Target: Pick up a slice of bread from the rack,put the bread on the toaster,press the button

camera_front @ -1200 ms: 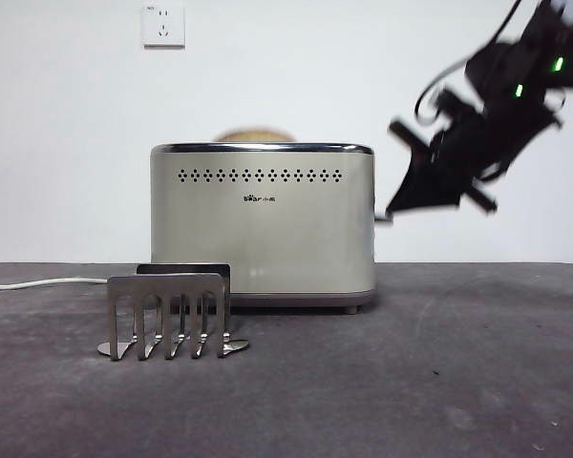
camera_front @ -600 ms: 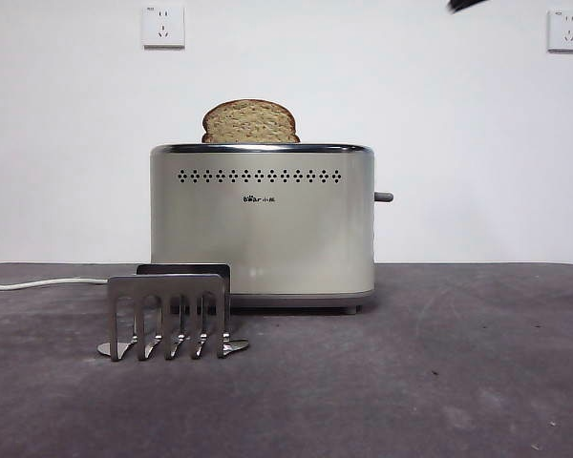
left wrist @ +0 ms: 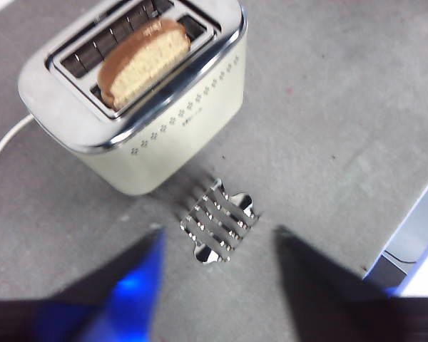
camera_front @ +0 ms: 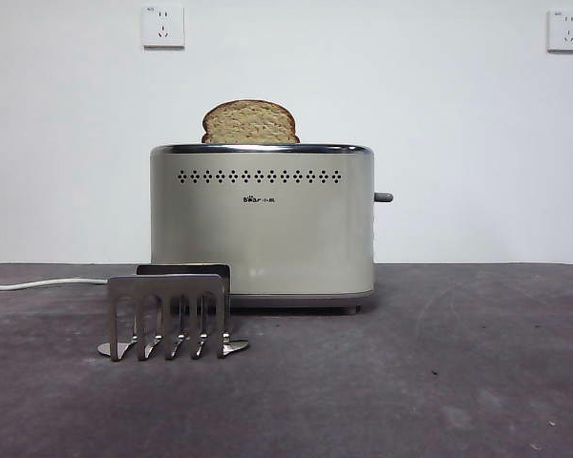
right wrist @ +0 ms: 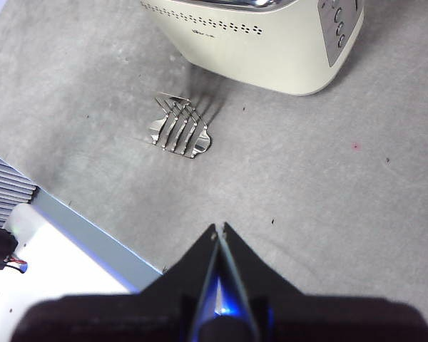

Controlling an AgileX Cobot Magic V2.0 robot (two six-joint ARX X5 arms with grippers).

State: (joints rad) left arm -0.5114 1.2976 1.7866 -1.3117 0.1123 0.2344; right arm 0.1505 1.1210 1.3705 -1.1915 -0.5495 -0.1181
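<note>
On the dark table, near its middle, we see the toaster (camera_front: 262,224) with the slice of bread (camera_front: 249,122) standing upright in one of its slots, the domed top poking above the chrome rim; it sits there, we judge, so the slot can carry it down for toasting. At about seven o'clock from the toaster stands the rack (camera_front: 168,316), holding no bread. At three o'clock on the toaster's narrow end the button (camera_front: 383,197) sticks out sideways.

Both arms hang high above the table, out of the front view. Our left gripper (left wrist: 217,249) has its jaws spread wide with nothing between them, above the rack. Our right gripper (right wrist: 219,235) has its jaws pressed together on nothing.

From these views we can tell the lever is not latched. The slice's lower half is hidden inside the slot.
</note>
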